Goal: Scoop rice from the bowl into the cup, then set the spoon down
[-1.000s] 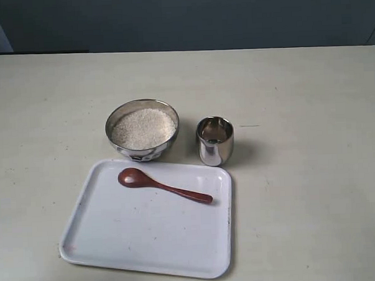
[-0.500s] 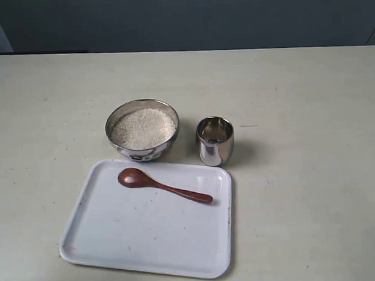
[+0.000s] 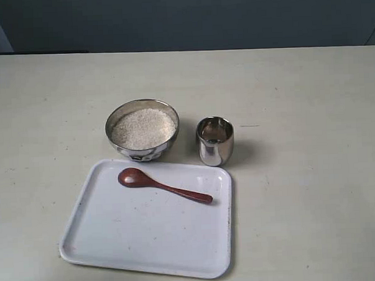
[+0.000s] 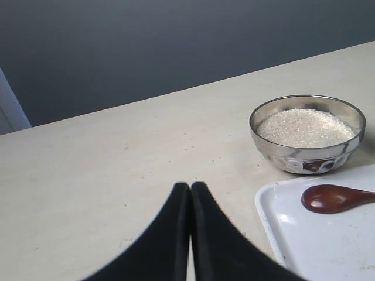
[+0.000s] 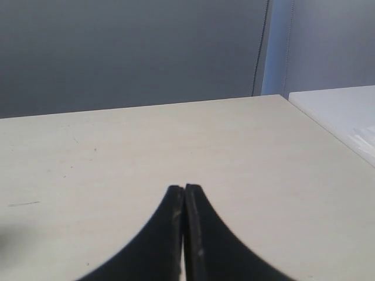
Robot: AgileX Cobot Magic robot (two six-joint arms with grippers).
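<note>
Beyond the left gripper (image 4: 190, 187), jaws together, sit the bowl (image 4: 307, 155) of rice (image 4: 306, 127) and the spoon (image 4: 334, 198) on a tray (image 4: 304, 252); only the exterior view shows the cup (image 3: 215, 141). Its handle points away from those jaws; the right gripper (image 5: 184, 189) is likewise closed.

Shiny steel bowl (image 3: 142, 129) and cup (image 3: 215, 140), glossy wooden spoon (image 3: 163, 186), smooth white plastic-looking tray (image 3: 117, 243).

Left wrist view's edge cuts off spoon (image 4: 335, 198) and tray (image 4: 310, 246)
</note>
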